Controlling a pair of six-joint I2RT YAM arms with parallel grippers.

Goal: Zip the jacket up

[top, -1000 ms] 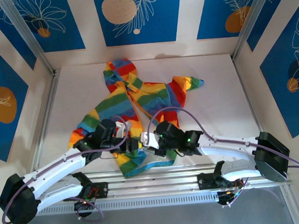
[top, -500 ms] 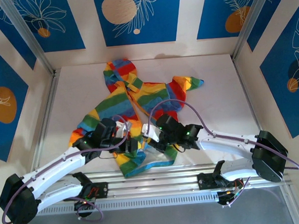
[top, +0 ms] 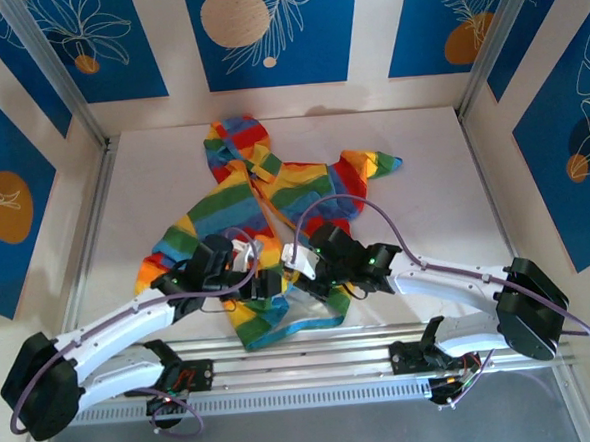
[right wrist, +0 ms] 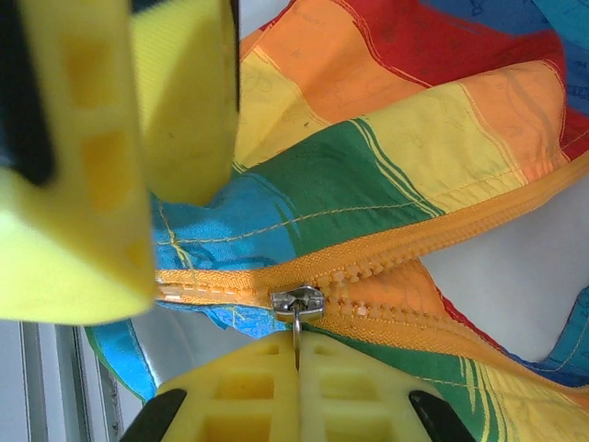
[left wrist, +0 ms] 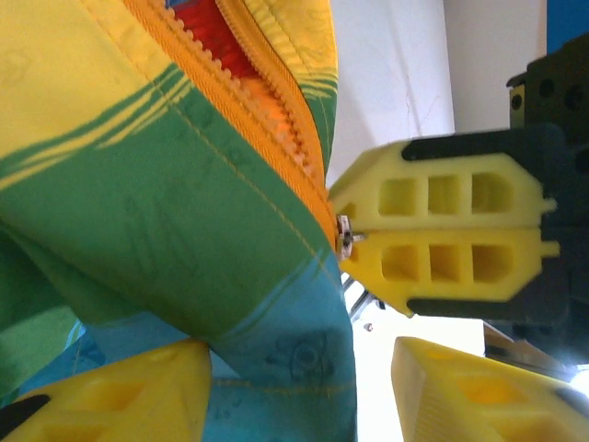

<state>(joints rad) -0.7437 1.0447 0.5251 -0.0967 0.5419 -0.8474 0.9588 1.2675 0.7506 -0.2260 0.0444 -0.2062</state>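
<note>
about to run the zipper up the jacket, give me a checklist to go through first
1. Right fingers shut on the zipper pull: ok.
2. Slider sitting on both rows of teeth: ok, as far as the right wrist view shows.
3. Left fingers pinning the hem so it cannot ride up: not ok, they stand apart with the blue hem loose between them.
4. Teeth ahead free of caught fabric: ok near the slider, cannot tell farther up.
5. Jacket lying flat up to the hood: cannot tell, the arms hide its lower part.
</note>
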